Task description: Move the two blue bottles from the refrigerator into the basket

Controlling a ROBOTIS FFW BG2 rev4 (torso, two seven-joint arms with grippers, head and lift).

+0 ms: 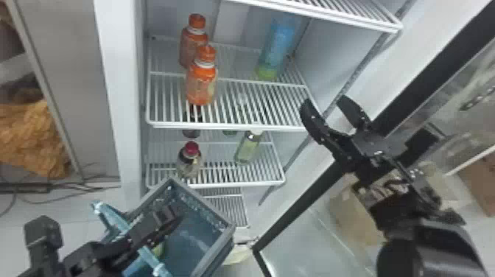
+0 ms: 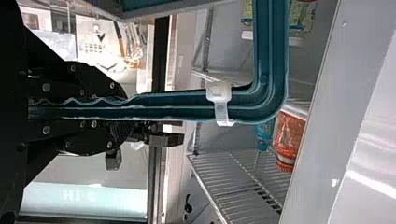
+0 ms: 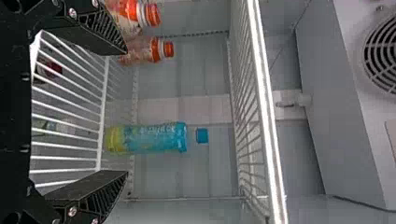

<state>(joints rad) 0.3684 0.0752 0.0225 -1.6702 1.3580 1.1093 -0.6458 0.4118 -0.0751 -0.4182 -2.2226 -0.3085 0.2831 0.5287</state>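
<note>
The black left gripper (image 1: 170,221) is clamped on the teal plastic handle (image 2: 173,106) of the grey-blue basket (image 1: 227,237). Fingers apart, the black right gripper (image 1: 325,102) is near the white wire shelf (image 1: 228,126), where a blue plastic bottle (image 1: 279,38) stands. A yellow-green shape (image 1: 158,251), perhaps another bottle, shows by the handle.

The right gripper (image 1: 323,102) is positioned with fingers apart. Beyond the gap between its fingertips, one blue bottle (image 3: 154,138) stands upright on a wire shelf (image 3: 103,107). Two orange-capped bottles (image 3: 152,50) stand beyond one finger. An upper wire shelf (image 3: 268,112) spans overhead.
</note>
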